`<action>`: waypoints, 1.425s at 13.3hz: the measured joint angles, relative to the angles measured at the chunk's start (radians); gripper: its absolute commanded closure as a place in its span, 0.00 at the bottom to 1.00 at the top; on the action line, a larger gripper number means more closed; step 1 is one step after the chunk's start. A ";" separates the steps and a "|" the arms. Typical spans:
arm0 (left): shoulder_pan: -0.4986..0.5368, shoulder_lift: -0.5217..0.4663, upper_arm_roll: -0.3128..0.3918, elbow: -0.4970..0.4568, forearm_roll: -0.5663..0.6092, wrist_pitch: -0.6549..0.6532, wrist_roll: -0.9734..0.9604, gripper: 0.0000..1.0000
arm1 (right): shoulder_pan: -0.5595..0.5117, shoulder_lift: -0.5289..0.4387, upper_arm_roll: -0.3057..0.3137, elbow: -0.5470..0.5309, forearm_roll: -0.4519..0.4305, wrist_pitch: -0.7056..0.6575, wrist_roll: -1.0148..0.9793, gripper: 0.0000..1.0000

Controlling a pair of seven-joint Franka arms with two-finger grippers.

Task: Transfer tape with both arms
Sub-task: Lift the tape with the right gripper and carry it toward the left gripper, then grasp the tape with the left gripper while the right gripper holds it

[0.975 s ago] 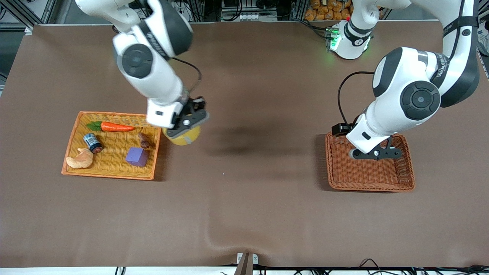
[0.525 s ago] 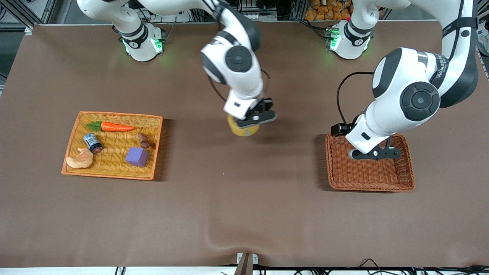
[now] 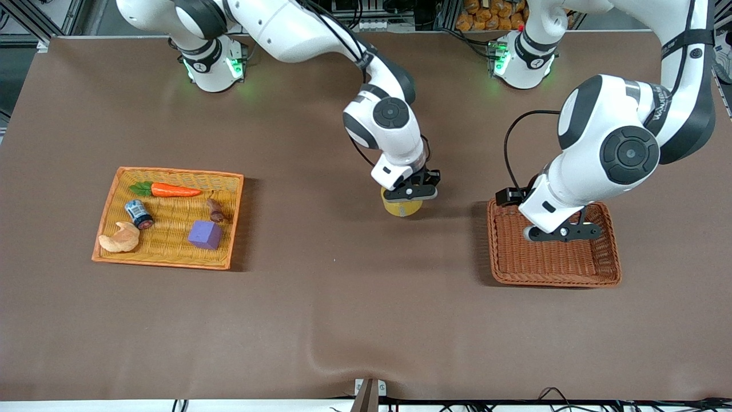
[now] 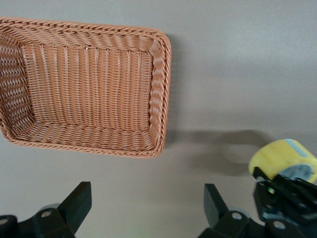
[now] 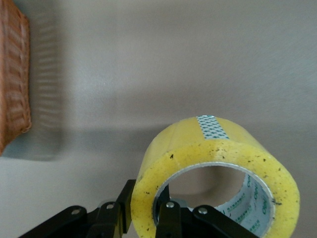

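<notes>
Now | R gripper (image 3: pixel 410 193) clamped on rim of tape (image 3: pixel 402 207), glossy translucent yellow ring w/ pale core, over bare brown cloth betw. flat orange woven tray (image 3: pixel 231 220) & deep brown wicker basket (image 3: pixel 611 260) | L gripper (image 3: pixel 563 231) jaws wide, nothing held, over basket, waits

The brown table (image 3: pixel 354 320) bears 2 baskets: orange tray (image 3: pixel 108 207), brown basket (image 3: pixel 552 279).

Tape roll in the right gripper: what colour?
Translucent yellow tape with a pale printed core, shown best in the right wrist view, held by the right gripper.
</notes>
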 measured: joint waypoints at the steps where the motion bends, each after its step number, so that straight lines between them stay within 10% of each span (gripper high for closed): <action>1: 0.000 0.000 0.000 0.000 0.000 0.000 0.000 0.00 | 0.004 0.018 0.000 0.017 0.000 0.000 0.010 1.00; 6: 0.003 0.001 0.002 0.000 0.000 0.010 0.000 0.00 | 0.024 0.052 0.000 0.035 0.000 -0.016 0.064 0.96; 9: 0.003 0.005 0.002 0.000 0.000 0.023 0.000 0.00 | 0.036 0.058 0.000 0.035 0.000 -0.011 0.081 0.28; 11: 0.003 0.010 0.002 0.000 0.000 0.028 0.000 0.00 | 0.037 0.059 -0.006 0.038 -0.006 -0.003 0.081 0.03; 19: -0.011 0.036 -0.002 -0.010 -0.005 0.095 -0.031 0.00 | -0.053 -0.119 -0.087 0.036 -0.020 -0.165 -0.020 0.00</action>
